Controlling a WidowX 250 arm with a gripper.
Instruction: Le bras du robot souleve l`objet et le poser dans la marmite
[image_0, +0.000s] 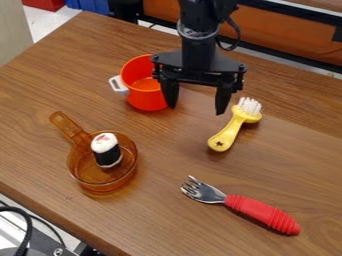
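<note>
My gripper (198, 109) hangs over the upper middle of the table, its two fingers spread wide with nothing between them. Behind one finger, and partly covered by it, stands an orange-red pot (145, 95) with a white handle at its left side. At the lower left is a see-through amber pan (101, 184), its handle pointing to the upper left. A sushi roll (105, 150), white on top with a black band, rests inside the pan.
A yellow brush (228, 132) with white bristles lies right of and below the gripper. A fork (260, 211) with a red handle lies at the lower right. All stand or lie on a brown wooden table (167, 210).
</note>
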